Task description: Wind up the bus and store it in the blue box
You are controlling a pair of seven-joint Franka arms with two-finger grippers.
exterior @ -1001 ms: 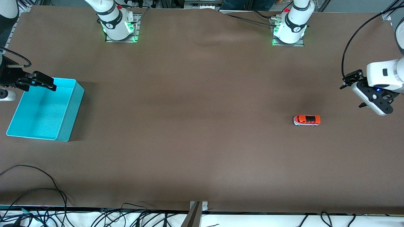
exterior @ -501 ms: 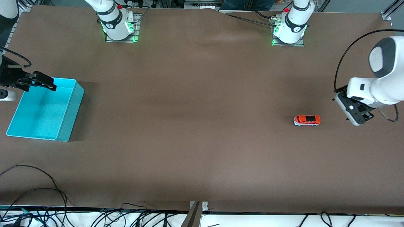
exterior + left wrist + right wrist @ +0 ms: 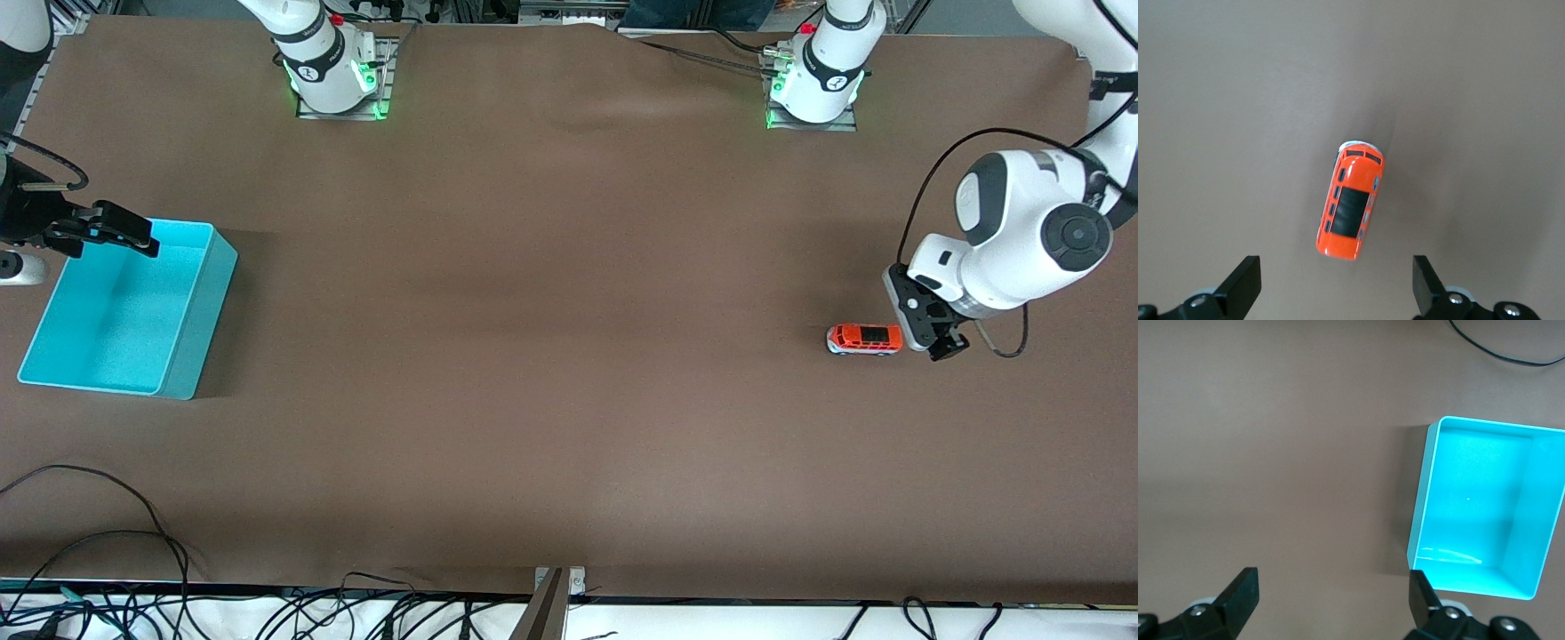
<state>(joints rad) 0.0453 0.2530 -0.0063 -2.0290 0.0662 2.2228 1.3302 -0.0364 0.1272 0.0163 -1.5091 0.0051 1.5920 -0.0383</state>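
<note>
The orange-red bus (image 3: 864,339) stands on the brown table toward the left arm's end, on its wheels. My left gripper (image 3: 935,334) hangs just beside the bus's rear end, open and empty. In the left wrist view the bus (image 3: 1351,210) lies just ahead of the open gripper (image 3: 1335,290), outside the fingers. The blue box (image 3: 200,311) sits at the right arm's end of the table, empty. My right gripper (image 3: 111,233) waits over the box's corner, open and empty. The right wrist view shows the box (image 3: 1478,500) beside the open gripper (image 3: 1331,603).
Both arm bases (image 3: 331,71) (image 3: 813,80) stand at the table's two ends. Loose cables (image 3: 107,533) lie along the table's edge nearest the camera, with a metal bracket (image 3: 556,587) at its middle. Open brown table lies between bus and box.
My left arm has swung in from the table's end toward the bus and come down beside it. The bus, the box and the right arm have not moved.
</note>
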